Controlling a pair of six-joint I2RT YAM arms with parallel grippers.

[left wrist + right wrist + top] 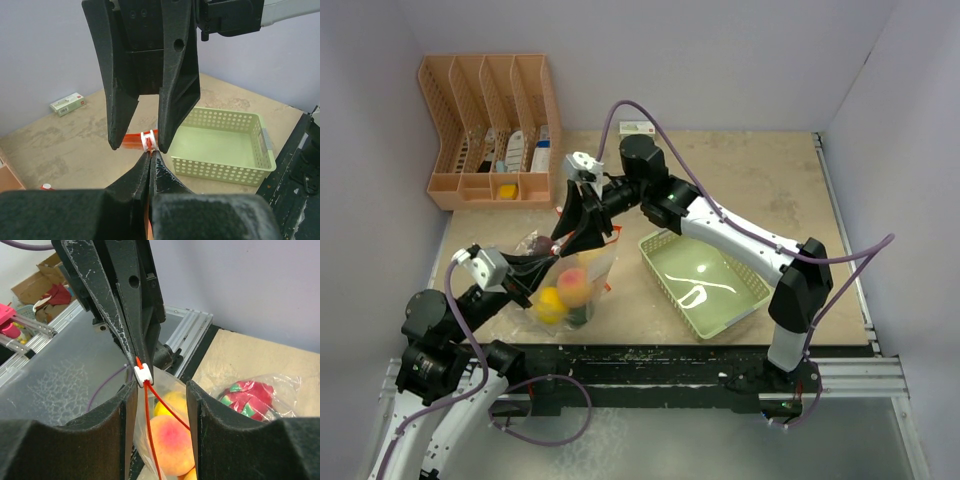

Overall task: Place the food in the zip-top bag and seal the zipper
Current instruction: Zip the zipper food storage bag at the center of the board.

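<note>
The zip-top bag (588, 268) hangs upright between both grippers. It holds the food: a peach (172, 440), a yellow fruit (170, 402) and a dark green piece (247, 396). My left gripper (150, 159) is shut on the end of the orange-red zipper (150, 430), just behind the white slider (148, 140). My right gripper (160, 395) is open, its fingers (120, 110) straddling the slider without pinching it. Below the slider the two zipper strands run apart, so the mouth is open there. In the top view the left gripper (542, 262) and the right gripper (570, 240) meet at the bag's top.
A pale green perforated tray (756, 297) stands right of the bag; it also shows in the left wrist view (225, 165). An orange desk organizer (490, 130) stands at the back left. A small box (638, 127) lies at the back edge. The table's front edge is just below the bag.
</note>
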